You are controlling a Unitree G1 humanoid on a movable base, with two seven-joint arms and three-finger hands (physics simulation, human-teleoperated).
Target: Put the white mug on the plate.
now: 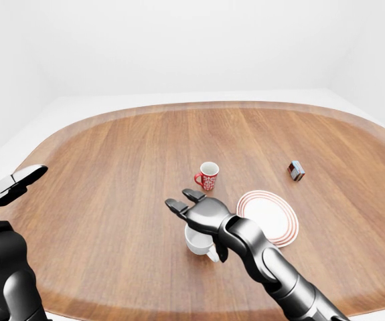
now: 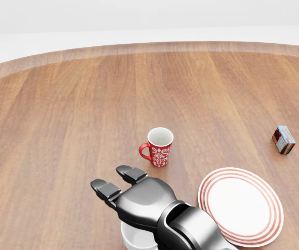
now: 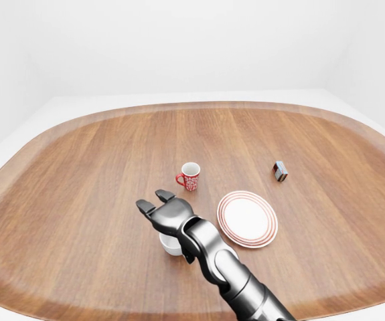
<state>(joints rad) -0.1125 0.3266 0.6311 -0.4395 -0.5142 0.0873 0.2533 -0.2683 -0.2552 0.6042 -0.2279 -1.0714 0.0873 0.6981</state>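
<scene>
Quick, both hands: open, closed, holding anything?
Left hand: open, empty, off to the side.
Right hand: open, over the white mug, not gripping it.

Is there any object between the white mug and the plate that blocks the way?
Nothing visible does. The white mug stands left of the plate, with bare table between them in the left-eye view.
</scene>
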